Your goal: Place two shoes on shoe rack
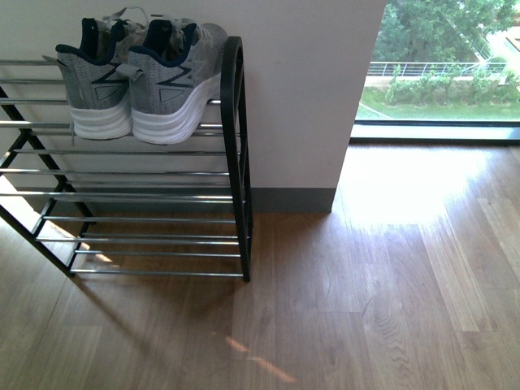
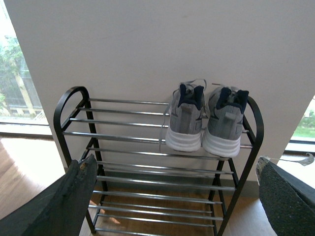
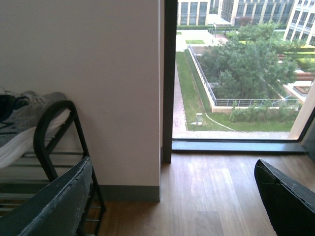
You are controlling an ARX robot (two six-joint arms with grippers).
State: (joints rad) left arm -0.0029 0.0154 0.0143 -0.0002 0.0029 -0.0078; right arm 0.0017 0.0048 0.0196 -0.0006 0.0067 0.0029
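Sneakers (image 1: 172, 91) on the rack's (image 2: 147, 180) top tier; the task looks done.
They sit side by side at the rack's right end, heels outward, soles across the rods (image 1: 146, 173) for flat support, one close against the side frame (image 1: 231, 97). The left gripper (image 2: 174, 164) faces the rack's front and the right gripper (image 3: 172, 164) looks past its right end, both spread wide and empty. Bare floor (image 1: 366, 284) before the rack leaves room to withdraw.

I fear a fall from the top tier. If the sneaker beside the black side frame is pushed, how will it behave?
The sneaker likely slides easily, since its white sole sits on thin shiny rods. Its knit upper looks soft, so a high push may just dent it. The side frame should block it sideways.
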